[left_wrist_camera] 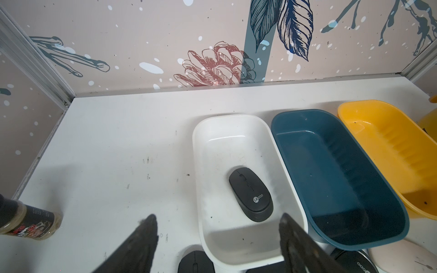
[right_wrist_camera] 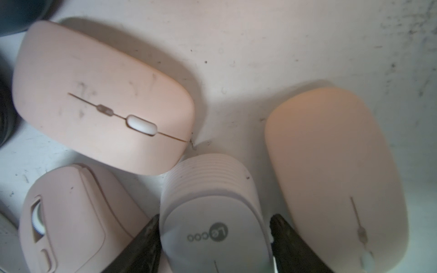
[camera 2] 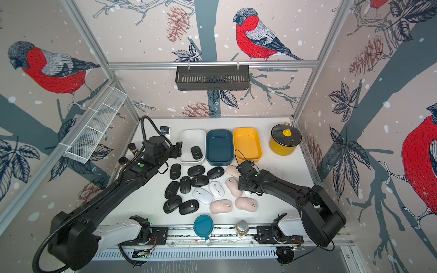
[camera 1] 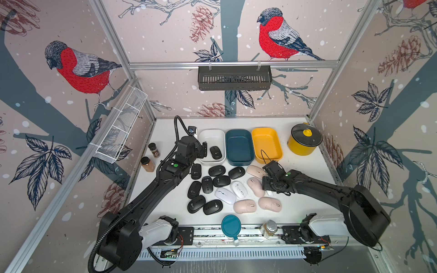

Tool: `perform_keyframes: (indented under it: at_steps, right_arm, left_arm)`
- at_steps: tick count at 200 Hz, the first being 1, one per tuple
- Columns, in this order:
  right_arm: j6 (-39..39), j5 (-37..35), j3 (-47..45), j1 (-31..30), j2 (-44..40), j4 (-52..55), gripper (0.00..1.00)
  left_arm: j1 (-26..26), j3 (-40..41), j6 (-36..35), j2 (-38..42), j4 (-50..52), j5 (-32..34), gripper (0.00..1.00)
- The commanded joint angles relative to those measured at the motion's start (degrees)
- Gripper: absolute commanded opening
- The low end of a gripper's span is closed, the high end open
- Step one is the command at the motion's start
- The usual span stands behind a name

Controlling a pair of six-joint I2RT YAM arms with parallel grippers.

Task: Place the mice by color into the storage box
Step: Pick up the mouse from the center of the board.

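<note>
White mouse (right_wrist_camera: 208,189) sits between right gripper's open fingers; left gripper (left_wrist_camera: 218,216) hangs wide, empty, at white box (left_wrist_camera: 196,146) rim.

A white box (camera 1: 212,132), a teal box (camera 1: 239,146) and a yellow box (camera 1: 266,141) are standing together, a black mouse (camera 1: 216,152) lying in the white. Black mice (camera 1: 207,184), white mice (camera 1: 225,195) and pink mice (camera 1: 245,206) are dotting the white worktop (camera 1: 298,179). The walls (camera 1: 165,35) are showing red-breasted birds.
</note>
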State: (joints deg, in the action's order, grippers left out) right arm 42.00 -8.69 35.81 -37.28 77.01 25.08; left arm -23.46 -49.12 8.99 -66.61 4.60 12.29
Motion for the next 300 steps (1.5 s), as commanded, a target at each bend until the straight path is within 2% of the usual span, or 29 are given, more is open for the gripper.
perform_keyframes:
  at_steps: [1,40,92,128,200,237,300]
  right_arm:
    - [0.5,0.0,0.5,0.0,0.9,-0.7,0.72]
    - [0.4,-1.0,1.2,0.0,1.7,0.0,0.72]
    - [1.0,-2.1,1.6,-0.1,1.0,0.9,0.62]
    - [1.0,-2.1,1.5,-0.1,0.5,0.6,0.62]
    - [1.2,-2.1,1.4,-0.4,3.0,-0.1,0.69]
    - [1.2,-2.5,1.7,-0.6,4.1,0.1,0.63]
    - [1.7,-3.7,8.3,-0.8,-3.5,6.1,0.6]
  left_arm:
    - [-0.1,-0.5,-0.4,-0.1,-1.0,0.9,0.79]
    - [-0.1,-0.5,-0.5,-0.3,-0.9,1.1,0.79]
    - [-0.1,-0.5,-0.5,-0.2,-0.8,1.0,0.79]
    - [-0.1,-0.4,-0.3,0.2,-0.6,0.9,0.79]
    - [-0.1,-0.4,-0.4,0.5,-0.6,1.1,0.79]
    - [-0.1,-0.3,-0.5,0.7,-0.6,1.3,0.79]
    - [-0.1,-0.4,-0.5,0.8,-0.7,1.2,0.79]
